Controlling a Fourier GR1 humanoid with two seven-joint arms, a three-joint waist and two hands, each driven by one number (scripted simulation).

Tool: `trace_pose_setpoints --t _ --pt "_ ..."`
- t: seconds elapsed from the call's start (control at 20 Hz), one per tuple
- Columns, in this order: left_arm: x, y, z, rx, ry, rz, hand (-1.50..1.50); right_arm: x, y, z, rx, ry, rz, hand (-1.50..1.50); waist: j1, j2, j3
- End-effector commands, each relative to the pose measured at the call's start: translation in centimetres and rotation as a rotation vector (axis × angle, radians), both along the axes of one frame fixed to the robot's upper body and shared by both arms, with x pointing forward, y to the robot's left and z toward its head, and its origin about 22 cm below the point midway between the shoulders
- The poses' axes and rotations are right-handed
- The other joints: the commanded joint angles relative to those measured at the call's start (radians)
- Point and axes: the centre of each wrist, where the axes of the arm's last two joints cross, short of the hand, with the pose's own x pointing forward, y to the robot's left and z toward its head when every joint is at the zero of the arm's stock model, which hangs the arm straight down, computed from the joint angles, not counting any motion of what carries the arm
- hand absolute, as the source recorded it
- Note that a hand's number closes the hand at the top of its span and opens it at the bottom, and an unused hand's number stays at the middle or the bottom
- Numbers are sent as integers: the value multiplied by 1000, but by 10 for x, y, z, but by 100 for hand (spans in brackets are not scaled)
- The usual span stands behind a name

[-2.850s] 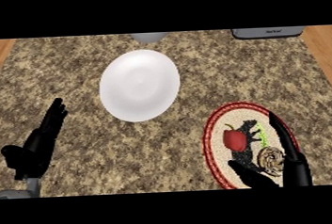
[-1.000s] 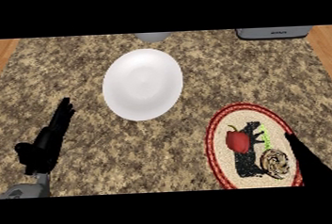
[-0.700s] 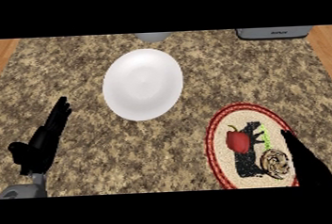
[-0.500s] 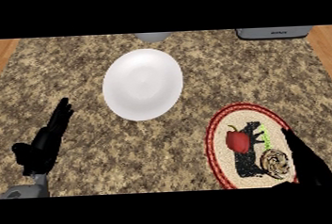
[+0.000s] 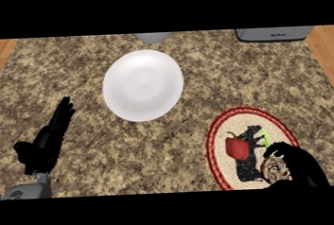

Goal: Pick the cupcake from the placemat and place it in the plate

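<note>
Cupcake (image 5: 273,169): sits on the placemat (image 5: 220,150) at the lower right of the table (image 5: 195,51), beside the red apple picture on the mat; it does not look lifted.
Right hand (image 5: 301,165): its fingers curl over the top and right side of the cupcake, thumb tip near the cake's upper edge; it does not look closed round the cake yet, though part of the contact is hidden by the hand itself.
Left hand (image 5: 49,141): rests at the lower left of the table with straight fingers pointing up, holding nothing, well apart from everything else.
Plate (image 5: 142,85): white, nothing on it, up and to the left of the placemat, a stretch of bare table between them.
Done so far: the reach to the cupcake.
Left to do: grasp the cake, lift it off the mat, carry it up and left across the gap, set it down inside the plate, let go.
Progress: early, about a third; the cake has not left the mat.
</note>
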Motion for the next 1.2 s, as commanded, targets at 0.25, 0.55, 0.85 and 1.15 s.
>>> trace_pose_setpoints --t 0.25,0.55,0.85,1.15 --pt "-4 -9 -10 4 24 2 0 -1 14 10 -92 -146 61 150 -2 8 16" --pt "3 16 10 3 -5 -4 0 18 61 -1 -131 -235 -30 150 3 10 16" --pt "0 6 -10 -12 10 11 0 20 95 49 -83 -348 -11 150 -2 8 16" --pt "-1 15 13 -5 -2 4 0 -17 110 96 -148 -498 34 150 -2 5 16"
